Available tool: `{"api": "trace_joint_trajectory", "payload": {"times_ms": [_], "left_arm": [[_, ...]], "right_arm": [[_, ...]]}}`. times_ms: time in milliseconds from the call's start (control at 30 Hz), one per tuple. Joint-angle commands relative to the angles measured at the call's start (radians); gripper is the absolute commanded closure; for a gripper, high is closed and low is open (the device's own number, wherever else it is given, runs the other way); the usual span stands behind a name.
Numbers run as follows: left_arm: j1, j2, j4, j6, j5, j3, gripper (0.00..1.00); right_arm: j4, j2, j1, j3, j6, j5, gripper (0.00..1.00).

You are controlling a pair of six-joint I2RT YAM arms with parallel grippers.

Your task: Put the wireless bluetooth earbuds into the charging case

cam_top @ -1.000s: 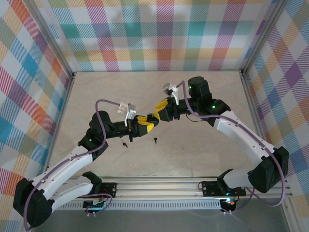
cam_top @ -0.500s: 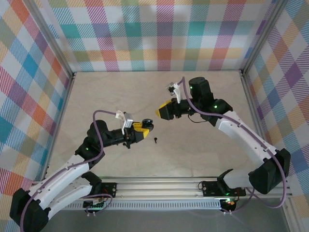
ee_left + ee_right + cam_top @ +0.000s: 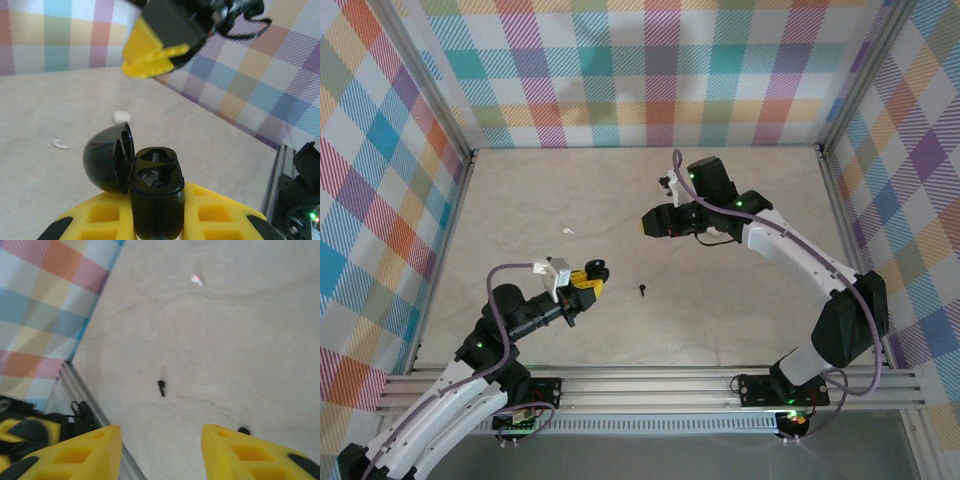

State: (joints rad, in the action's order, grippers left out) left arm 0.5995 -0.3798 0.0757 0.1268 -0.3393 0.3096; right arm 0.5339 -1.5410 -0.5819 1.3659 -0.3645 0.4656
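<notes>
One black case (image 3: 155, 182), lid open and both wells empty, is pinched by the left gripper (image 3: 586, 281) at lower left of the top view. One earbud (image 3: 642, 290) lies on the table (image 3: 740, 300) near the case, to its right. The right gripper (image 3: 161, 435) stands spread, holding nothing. One dark speck (image 3: 243, 430) at its finger's edge is half hidden and cannot be identified. Two white things, a bit (image 3: 121, 116) and a sliver (image 3: 60, 143), lie beyond the case.

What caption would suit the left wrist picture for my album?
Left claw grips the open black charging case, both slots empty, over the table.
</notes>
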Motion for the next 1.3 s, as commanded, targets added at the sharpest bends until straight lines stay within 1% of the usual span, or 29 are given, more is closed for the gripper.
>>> {"api": "trace_joint_trajectory", "payload": {"times_ms": [0, 67, 300, 467, 600, 700, 967, 1133, 1267], "left_arm": [[0.003, 0.086, -0.098, 0.012, 0.067, -0.026, 1.00], [0.003, 0.121, -0.128, 0.019, 0.074, -0.041, 1.00], [0.003, 0.213, -0.196, 0.037, 0.066, -0.067, 1.00], [0.003, 0.257, -0.197, 0.053, 0.071, -0.086, 1.00], [0.003, 0.255, -0.200, 0.061, 0.065, -0.089, 1.00], [0.003, 0.244, -0.196, 0.069, 0.062, -0.088, 1.00], [0.003, 0.228, -0.197, 0.079, 0.071, -0.092, 1.00], [0.003, 0.220, -0.202, 0.079, 0.078, -0.089, 1.00], [0.003, 0.211, -0.189, 0.079, 0.080, -0.090, 1.00]], "right_arm": [[0.076, -0.037, 0.007, 0.034, -0.036, -0.065, 0.63], [0.083, -0.059, 0.007, 0.017, -0.045, -0.069, 0.67], [0.133, -0.170, 0.005, -0.025, -0.049, -0.076, 0.67], [0.198, -0.257, -0.011, -0.005, -0.037, -0.145, 0.70], [0.224, -0.307, -0.031, 0.011, -0.025, -0.198, 0.70], [0.221, -0.331, -0.047, 0.012, -0.021, -0.206, 0.69], [0.195, -0.384, -0.102, 0.030, -0.005, -0.197, 0.70], [0.168, -0.439, -0.105, 0.036, -0.023, -0.169, 0.73], [0.108, -0.438, -0.104, -0.001, -0.049, -0.157, 0.73]]}}
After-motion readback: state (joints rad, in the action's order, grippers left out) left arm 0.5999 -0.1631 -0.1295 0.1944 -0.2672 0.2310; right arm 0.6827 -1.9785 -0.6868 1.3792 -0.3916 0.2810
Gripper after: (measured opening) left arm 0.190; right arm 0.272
